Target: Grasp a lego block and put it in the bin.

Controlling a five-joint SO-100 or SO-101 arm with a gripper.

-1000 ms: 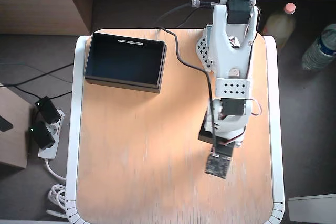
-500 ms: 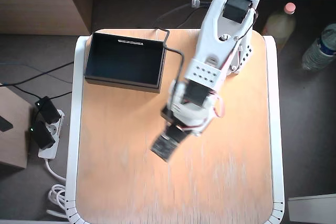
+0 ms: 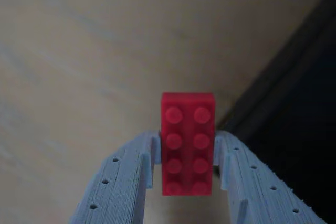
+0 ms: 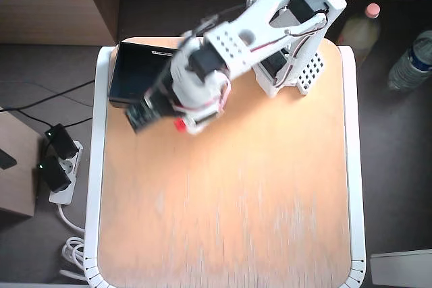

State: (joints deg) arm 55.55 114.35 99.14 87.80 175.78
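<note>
While pinched between ridged grey jaws, studded red lego block (image 3: 187,142), glossy plastic.

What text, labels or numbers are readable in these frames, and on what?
None readable.
Lego block held in the end effector: studs show no legible lettering, too blurred.
Bin: mostly covered by the arm in the overhead view; no readable label visible.
Bottles beside the table: labels too small to read.
</note>
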